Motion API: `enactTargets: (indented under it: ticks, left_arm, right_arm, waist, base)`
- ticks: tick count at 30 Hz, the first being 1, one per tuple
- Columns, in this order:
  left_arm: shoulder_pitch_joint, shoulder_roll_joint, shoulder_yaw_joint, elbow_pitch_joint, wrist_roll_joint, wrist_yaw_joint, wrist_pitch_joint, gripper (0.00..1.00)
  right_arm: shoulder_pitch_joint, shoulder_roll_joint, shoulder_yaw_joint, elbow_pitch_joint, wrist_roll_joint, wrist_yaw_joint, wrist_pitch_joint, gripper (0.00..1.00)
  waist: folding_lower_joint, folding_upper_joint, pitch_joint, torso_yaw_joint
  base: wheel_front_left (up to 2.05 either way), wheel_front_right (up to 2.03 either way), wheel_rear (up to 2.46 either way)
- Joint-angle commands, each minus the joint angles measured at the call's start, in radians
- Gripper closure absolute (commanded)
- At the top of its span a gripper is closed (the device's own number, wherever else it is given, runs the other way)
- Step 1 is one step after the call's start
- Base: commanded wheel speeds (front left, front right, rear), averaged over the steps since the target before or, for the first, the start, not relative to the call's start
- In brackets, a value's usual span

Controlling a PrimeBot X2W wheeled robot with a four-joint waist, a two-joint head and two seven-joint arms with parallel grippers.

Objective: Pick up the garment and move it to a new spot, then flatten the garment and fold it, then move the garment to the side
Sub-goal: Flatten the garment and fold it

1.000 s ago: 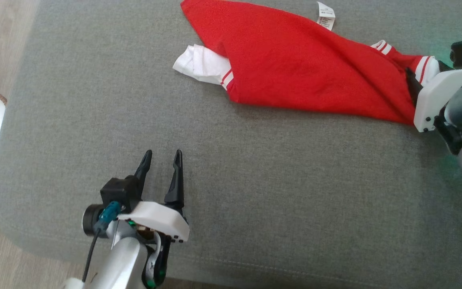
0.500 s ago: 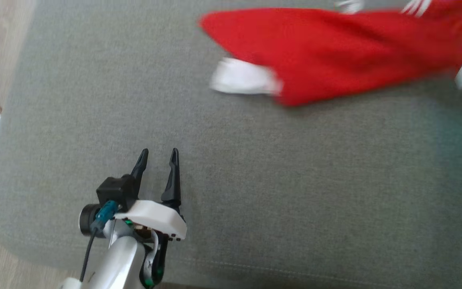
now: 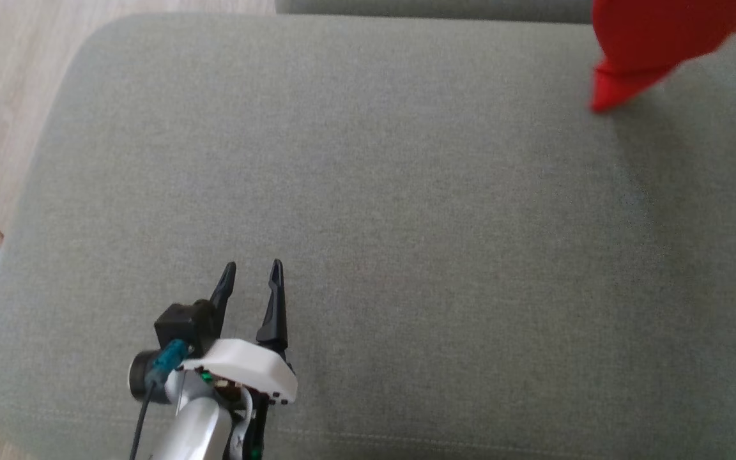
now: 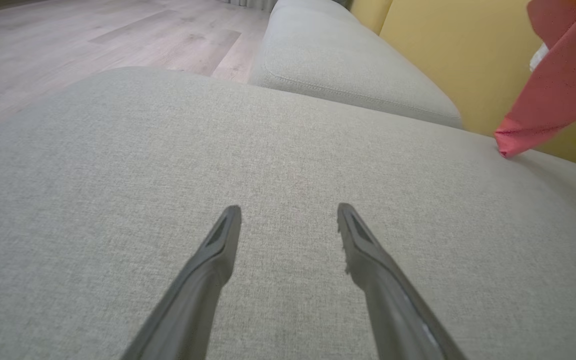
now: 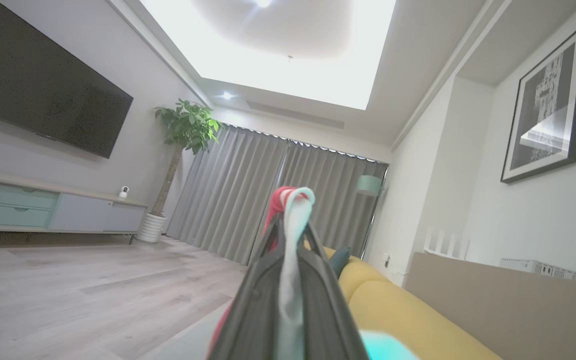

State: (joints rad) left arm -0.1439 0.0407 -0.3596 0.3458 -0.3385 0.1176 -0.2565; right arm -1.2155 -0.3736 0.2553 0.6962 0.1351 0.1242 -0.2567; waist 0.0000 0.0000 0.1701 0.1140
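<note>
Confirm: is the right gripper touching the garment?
Touching. The right wrist view shows the right gripper shut on a pinched fold of the garment, red and white cloth sticking out between its fingers.

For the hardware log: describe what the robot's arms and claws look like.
The left claw has two long, dark, tapered fingers ending in points, on a white plastic mount. Beside it sit a black camera block and a teal plug with a black cable; the forearm is silver. The right claw has the same dark fingers.
</note>
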Motion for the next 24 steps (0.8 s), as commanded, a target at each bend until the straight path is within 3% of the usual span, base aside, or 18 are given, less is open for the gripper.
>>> enactTargets:
  ticks: [1, 10, 15, 19, 24]
  left_arm:
    - [-0.007, 0.009, 0.026, -0.027, -0.007, 0.007, -0.005, 0.0]
    - [0.027, 0.009, 0.014, -0.024, -0.017, 0.008, -0.005, 0.0]
    - [0.04, 0.009, 0.001, -0.025, -0.025, 0.012, -0.005, 0.0]
    - [0.05, 0.009, -0.015, -0.025, -0.032, 0.014, -0.005, 0.0]
    - [0.069, 0.009, -0.013, -0.03, -0.029, 0.019, -0.005, 0.0]
  right_arm:
    - [0.032, 0.026, -0.004, -0.058, -0.015, 0.007, -0.005, 1.0]
    - [0.113, 0.107, 0.062, -0.064, 0.042, 0.007, -0.005, 1.0]
    - [0.061, 0.215, 0.122, -0.047, 0.089, 0.007, -0.005, 1.0]
    - [-0.001, 0.276, 0.089, -0.025, 0.085, 0.007, -0.005, 1.0]
    - [-0.039, 0.311, -0.04, 0.034, 0.037, 0.007, -0.005, 1.0]
  waist:
    - [0.0, 0.0, -0.019, 0.003]
    - [0.0, 0.0, -0.076, 0.042]
    - [0.0, 0.0, -0.107, 0.108]
    - [0.0, 0.0, -0.125, 0.16]
    - [0.0, 0.0, -0.131, 0.178]
  base:
    - [0.0, 0.0, 0.0]
    - [0.0, 0.0, 0.0]
    - [0.0, 0.0, 0.0]
    - [0.0, 0.0, 0.0]
    - [0.0, 0.0, 0.0]
